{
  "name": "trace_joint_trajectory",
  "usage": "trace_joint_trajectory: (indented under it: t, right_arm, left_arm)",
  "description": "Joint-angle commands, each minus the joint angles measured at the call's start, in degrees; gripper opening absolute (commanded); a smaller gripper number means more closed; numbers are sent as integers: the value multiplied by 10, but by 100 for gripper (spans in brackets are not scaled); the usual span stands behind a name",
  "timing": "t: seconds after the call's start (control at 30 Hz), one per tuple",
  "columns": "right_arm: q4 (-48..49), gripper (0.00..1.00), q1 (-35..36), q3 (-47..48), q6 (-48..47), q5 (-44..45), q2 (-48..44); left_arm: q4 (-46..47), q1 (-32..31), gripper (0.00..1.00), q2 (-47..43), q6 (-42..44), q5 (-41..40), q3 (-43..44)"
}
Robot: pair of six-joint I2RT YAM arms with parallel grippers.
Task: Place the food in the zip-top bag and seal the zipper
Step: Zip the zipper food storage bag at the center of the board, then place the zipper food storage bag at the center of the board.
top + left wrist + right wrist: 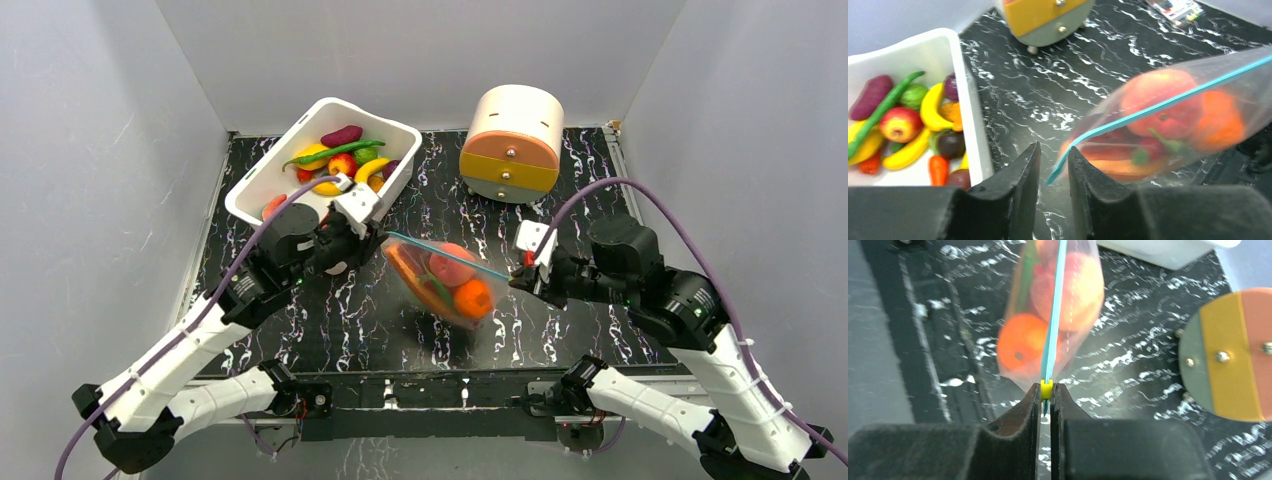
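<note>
The zip-top bag (445, 285) hangs stretched between both grippers above the table. It holds food: a peach (452, 264), an orange (473, 298) and other red and orange pieces. The teal zipper (445, 255) runs along its top edge. My left gripper (1054, 150) stands slightly open, and the zipper's (1168, 102) loose end lies in the gap beside the right finger. My right gripper (1046, 388) is shut on the yellow slider at the other end of the zipper (1054, 315). More food (340, 160) lies in the white bin.
The white bin (300, 135) stands at the back left, close behind my left gripper (375, 238). A round cream, orange and yellow drawer unit (512, 140) sits at the back right. White walls enclose the black marbled table (560, 330).
</note>
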Motion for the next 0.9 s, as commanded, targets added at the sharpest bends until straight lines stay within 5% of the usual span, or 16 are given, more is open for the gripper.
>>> trace_joint_trajectory:
  t: [0.0,0.17,0.37,0.53,0.87]
  right_arm:
    - [88,0,-4,10,128,-134,-46]
    - [218,0,-4,-66,275,-243,-76]
    - [376,0,-4,-169,405,-231,-104]
    - [306,0,-4,-173,356,-88,-60]
    - [217,0,-4,-127,208,71,56]
  left_arm:
    - [-4,13,38,-40,-4,-49,21]
    - [-18,13,65,-55,-22,-59,40]
    - [-38,13,76,-47,-44,-67,75]
    - [-38,13,98,-40,-48,-68,81]
    - [-37,13,98,-36,-52,-78,79]
